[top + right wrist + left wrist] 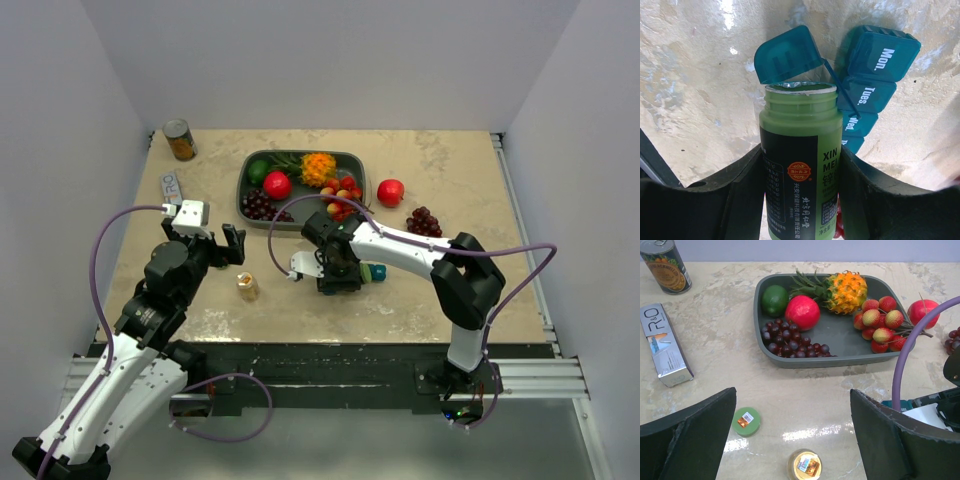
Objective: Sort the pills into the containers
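Note:
The teal containers (867,95) lie in a strip on the table, with cells marked Mon., Tues. and Wed. One cell's lid (787,52) stands open. My right gripper (800,165) is shut on an uncapped green pill bottle (800,130) with a black label. The bottle's mouth is tipped over the open cell. No pills show. From above, the right gripper (338,275) sits at mid-table beside the teal strip (375,271). My left gripper (215,245) is open and empty, above a loose green cap (745,421) and a small amber bottle (805,465).
A grey fruit tray (345,158) with fruit stands at the back. A red apple (390,191) and grapes (424,221) lie to its right. A tin can (180,140) and a flat box (171,186) are at the back left. The amber bottle (247,286) stands between the arms.

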Motion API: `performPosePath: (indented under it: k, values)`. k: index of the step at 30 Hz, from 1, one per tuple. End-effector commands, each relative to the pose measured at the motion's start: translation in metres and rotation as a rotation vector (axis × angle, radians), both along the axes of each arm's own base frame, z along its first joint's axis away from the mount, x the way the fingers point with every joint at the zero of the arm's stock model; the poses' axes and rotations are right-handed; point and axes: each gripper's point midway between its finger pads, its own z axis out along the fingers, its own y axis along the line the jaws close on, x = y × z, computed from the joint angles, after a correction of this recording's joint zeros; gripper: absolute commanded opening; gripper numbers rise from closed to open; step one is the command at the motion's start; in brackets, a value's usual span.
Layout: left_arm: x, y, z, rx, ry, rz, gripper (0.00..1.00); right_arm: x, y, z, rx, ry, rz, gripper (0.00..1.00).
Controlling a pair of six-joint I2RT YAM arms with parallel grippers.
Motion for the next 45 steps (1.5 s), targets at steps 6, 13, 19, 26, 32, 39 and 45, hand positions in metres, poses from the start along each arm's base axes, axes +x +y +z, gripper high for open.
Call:
performPosePath:
  k: [6,13,19,26,32,39,45]
  values:
    - [0.003,0.002,0.010,-0.021,-0.029,0.018,1.00,0.003,0.012,0.026,0.072,-0.032,-0.002,0.00]
    - [0.002,0.002,0.009,-0.021,-0.028,0.016,1.00,0.004,0.007,0.029,0.078,-0.037,-0.013,0.00]
    - [0.003,0.001,0.009,-0.021,-0.027,0.013,1.00,0.000,0.006,0.034,0.114,-0.020,-0.016,0.00]
    - [0.002,-0.003,0.011,-0.029,-0.040,-0.014,1.00,-0.004,0.006,0.046,0.169,-0.010,-0.016,0.00]
    - [0.002,-0.001,0.009,-0.044,-0.038,0.002,1.00,-0.001,0.009,0.075,0.330,0.018,-0.048,0.00]
    - [0.002,-0.002,-0.004,-0.079,0.007,0.025,1.00,0.006,0.001,0.130,0.664,0.038,-0.098,0.00]
    - [0.004,0.008,-0.046,-0.109,0.190,0.091,1.00,0.004,-0.007,0.155,0.918,0.046,-0.100,0.00]
